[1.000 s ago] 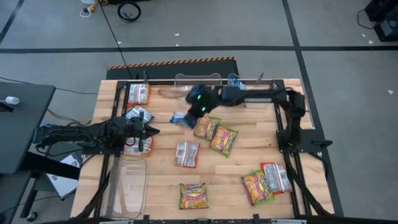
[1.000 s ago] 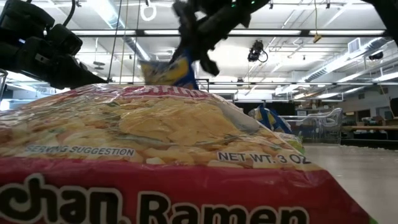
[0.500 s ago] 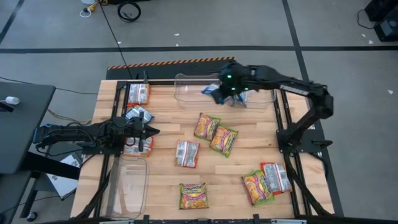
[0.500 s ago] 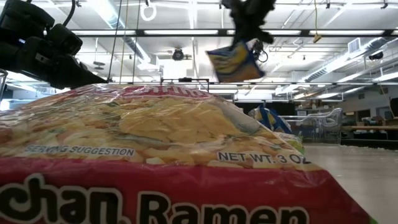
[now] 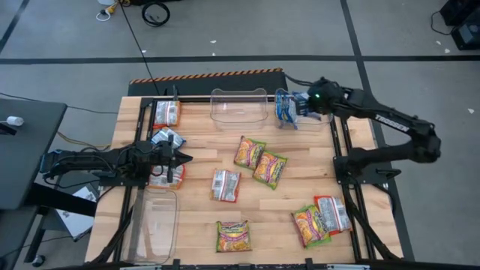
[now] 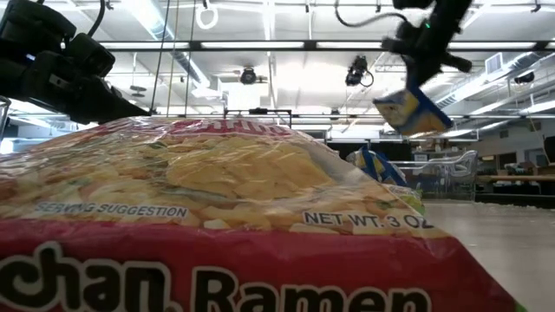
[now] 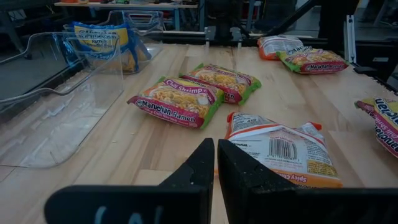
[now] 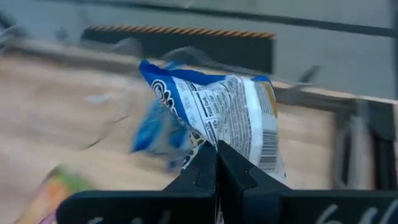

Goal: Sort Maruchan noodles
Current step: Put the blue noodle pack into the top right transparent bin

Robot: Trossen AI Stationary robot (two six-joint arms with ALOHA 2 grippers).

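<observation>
Readable print, as I see it from my station. Landmark: the big noodle packet filling the low view.

On that packet I read "SERVING SUGGESTION", "NET WT. 3 OZ" and, cut off along the lower edge, "chan. Ramen".

Left wrist view: the green-edged packet lying nearest the clear tub carries "Shrimp" and "Maruchan Ramen". The packet with the barcode, just beyond the fingers, shows "Spicy" on its lower edge; the fine print is illegible to me.

Right wrist view: the blue-and-white packet shows a nutrition panel and barcode, unreadable.
</observation>
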